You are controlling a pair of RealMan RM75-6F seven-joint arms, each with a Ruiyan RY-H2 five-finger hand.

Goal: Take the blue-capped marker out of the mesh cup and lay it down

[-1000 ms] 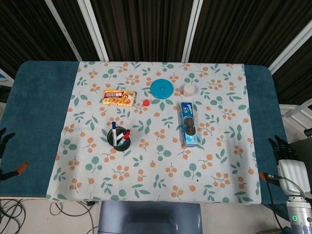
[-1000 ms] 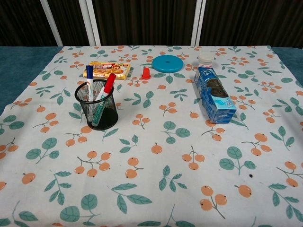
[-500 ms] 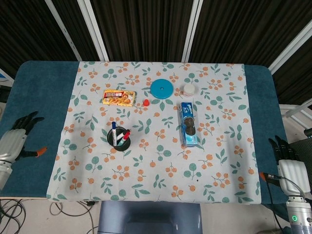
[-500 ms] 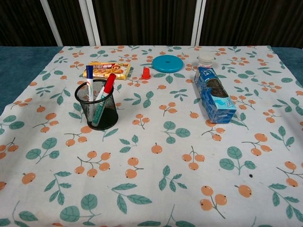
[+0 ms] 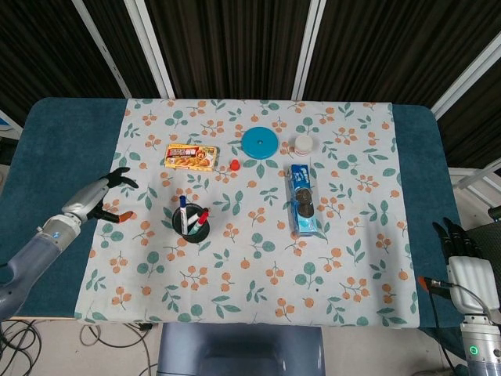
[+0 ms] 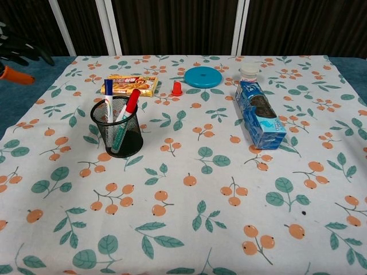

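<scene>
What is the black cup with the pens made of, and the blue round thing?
The mesh cup looks like black wire mesh, probably metal: you can see the markers through its fine grid. The blue disc looks like smooth plastic, one even colour with a soft sheen, though that is a guess from its look.

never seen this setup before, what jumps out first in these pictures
The black mesh cup stands left of centre on the leaf-and-orange patterned tablecloth, holding a blue-capped marker and a red-capped marker upright. Right of it lies a long blue cookie package, with a round blue lid and a yellow snack box further back. The left robot hand hovers open left of the cup, holding nothing.
</scene>
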